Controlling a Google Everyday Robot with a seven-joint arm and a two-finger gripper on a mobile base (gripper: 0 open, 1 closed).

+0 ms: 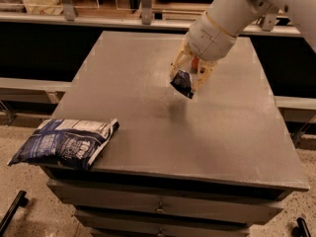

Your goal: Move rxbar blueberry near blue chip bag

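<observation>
The grey surface (227, 132) fills most of the view, and the blue chip bag (64, 142) lies at its front left corner, partly overhanging the edge. Above the middle of the surface, toward the back, the pincer (187, 79) is pinching the rxbar blueberry (181, 84), which hangs tilted, well apart from the bag.

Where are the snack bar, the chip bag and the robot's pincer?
snack bar (180, 82): camera view, middle of its dark wrapper.
chip bag (63, 142): camera view, middle of its printed face.
pincer (184, 84): camera view, between its fingertips, shut on the snack bar above the table (222, 132).
</observation>
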